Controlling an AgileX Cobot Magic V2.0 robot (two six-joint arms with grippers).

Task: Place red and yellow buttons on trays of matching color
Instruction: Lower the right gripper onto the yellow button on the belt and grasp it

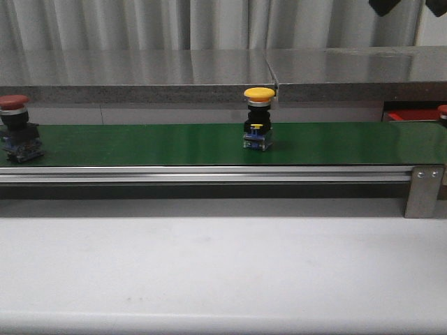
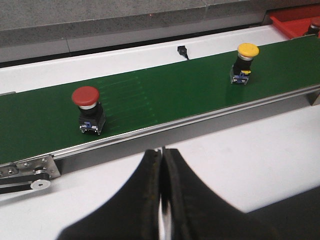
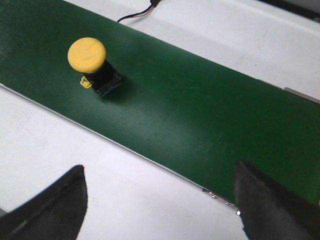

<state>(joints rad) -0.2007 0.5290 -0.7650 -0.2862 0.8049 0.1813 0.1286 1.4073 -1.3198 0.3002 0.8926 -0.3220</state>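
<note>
A yellow button point(image 1: 259, 115) with a mushroom cap stands upright mid-way along the green belt point(image 1: 154, 143); both wrist views catch it too point(image 2: 246, 62) point(image 3: 93, 65). A red button point(image 1: 15, 125) point(image 2: 88, 109) stands upright on the belt at its far left end. Part of a red tray point(image 1: 399, 115) point(image 2: 292, 22) shows beyond the belt's right end, with another red-capped piece point(image 1: 443, 112) at its edge. No yellow tray is in view. My left gripper point(image 2: 161, 150) is shut and empty over the white table, short of the belt. My right gripper point(image 3: 161, 170) is open and empty high above the belt's right part.
The belt runs left to right on an aluminium rail point(image 1: 209, 173) with a metal bracket point(image 1: 424, 190) at its right end. A grey stone ledge point(image 1: 140, 73) lies behind it. White table surface point(image 1: 223, 272) spreads in front. A small black connector point(image 2: 183, 50) sits behind the belt.
</note>
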